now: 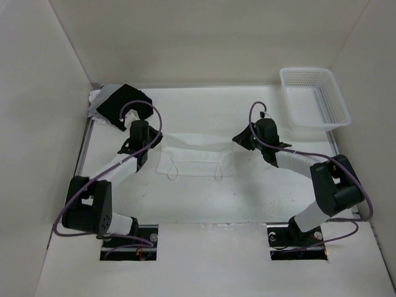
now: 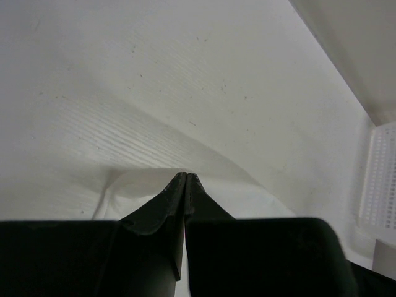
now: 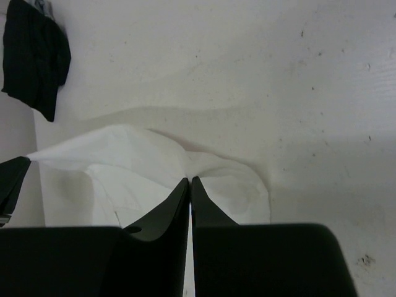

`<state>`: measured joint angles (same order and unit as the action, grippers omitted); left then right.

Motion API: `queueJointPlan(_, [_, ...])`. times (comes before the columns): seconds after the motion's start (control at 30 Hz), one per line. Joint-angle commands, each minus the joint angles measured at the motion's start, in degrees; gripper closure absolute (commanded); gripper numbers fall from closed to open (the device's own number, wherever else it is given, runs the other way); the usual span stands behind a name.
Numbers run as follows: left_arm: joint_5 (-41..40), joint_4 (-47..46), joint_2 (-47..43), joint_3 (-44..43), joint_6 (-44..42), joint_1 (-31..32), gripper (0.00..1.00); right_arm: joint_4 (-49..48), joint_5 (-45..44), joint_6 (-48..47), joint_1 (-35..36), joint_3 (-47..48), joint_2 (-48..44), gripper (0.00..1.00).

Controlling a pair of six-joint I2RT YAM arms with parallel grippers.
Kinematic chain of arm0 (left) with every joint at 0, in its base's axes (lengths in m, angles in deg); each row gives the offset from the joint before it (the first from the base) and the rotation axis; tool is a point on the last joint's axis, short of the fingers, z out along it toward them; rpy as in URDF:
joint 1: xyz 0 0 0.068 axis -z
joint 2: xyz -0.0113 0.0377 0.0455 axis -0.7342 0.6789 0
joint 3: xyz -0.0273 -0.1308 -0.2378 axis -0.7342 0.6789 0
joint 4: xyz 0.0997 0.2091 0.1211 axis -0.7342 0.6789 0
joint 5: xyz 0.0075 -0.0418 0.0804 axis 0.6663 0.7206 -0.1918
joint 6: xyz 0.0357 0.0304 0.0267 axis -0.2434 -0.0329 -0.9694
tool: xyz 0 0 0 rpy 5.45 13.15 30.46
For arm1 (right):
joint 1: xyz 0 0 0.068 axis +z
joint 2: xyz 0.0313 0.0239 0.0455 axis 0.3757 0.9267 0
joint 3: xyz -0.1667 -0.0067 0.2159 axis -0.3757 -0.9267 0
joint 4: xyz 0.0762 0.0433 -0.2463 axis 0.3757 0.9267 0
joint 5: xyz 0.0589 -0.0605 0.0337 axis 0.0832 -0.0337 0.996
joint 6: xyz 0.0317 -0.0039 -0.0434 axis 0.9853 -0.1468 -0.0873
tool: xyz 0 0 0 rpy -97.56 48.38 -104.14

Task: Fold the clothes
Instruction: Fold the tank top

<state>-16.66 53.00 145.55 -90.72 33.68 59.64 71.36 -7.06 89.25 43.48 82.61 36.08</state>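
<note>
Left gripper (image 2: pixel 186 175) and right gripper (image 3: pixel 190 179) pinch the thin white strap-looped garment (image 1: pixel 192 166), fingers pressed together; uneven pulling could slip a corner free.

the top camera is looking steeply down from high behind the near edge, standing well back and taking in the whole bench (image 1: pixel 247 198). the left wrist camera is sitting close behind the left claw (image 2: pixel 186 176), facing out past it toward the basket (image 2: pixel 378 185). the right wrist camera is sitting just as close behind the right claw (image 3: pixel 190 180), facing toward the black cloth (image 3: pixel 34 55). all three are sharing the white garment (image 1: pixel 192 166).
</note>
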Motion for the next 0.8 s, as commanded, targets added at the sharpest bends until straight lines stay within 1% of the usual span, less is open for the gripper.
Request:
queueJointPlan(0.0, [0.3,-3.8,-7.0,5.4,0.3,-0.7,0.99,-5.1,0.6,-0.3,-0.1,-4.6,-5.2,0.93])
queueJointPlan(0.2, [6.1,-4.4,-15.3,14.2,1.8,-5.0,0.99,-6.1,-0.2,0.4,0.2,-12.3,-12.3,0.93])
queueJointPlan(0.37, [9.9,-3.3,-21.7,18.9,2.4,-7.2,0.99,-5.6,-0.6,0.5,1.5,-18.0,-17.9,0.93])
queueJointPlan(0.47, [10.6,-1.7,-24.2,20.7,2.4,-7.3,0.99,-5.1,-1.1,0.7,2.4,-20.7,-19.9,0.93])
queueJointPlan(0.6, [10.6,-0.3,-26.9,23.4,2.4,-5.9,0.99,-4.5,-2.1,1.1,3.9,-23.4,-21.6,0.93])
queueJointPlan(0.77, [9.8,4.1,-32.0,26.5,3.0,-3.8,0.99,-2.3,-5.3,1.9,8.6,-26.3,-24.2,0.93])
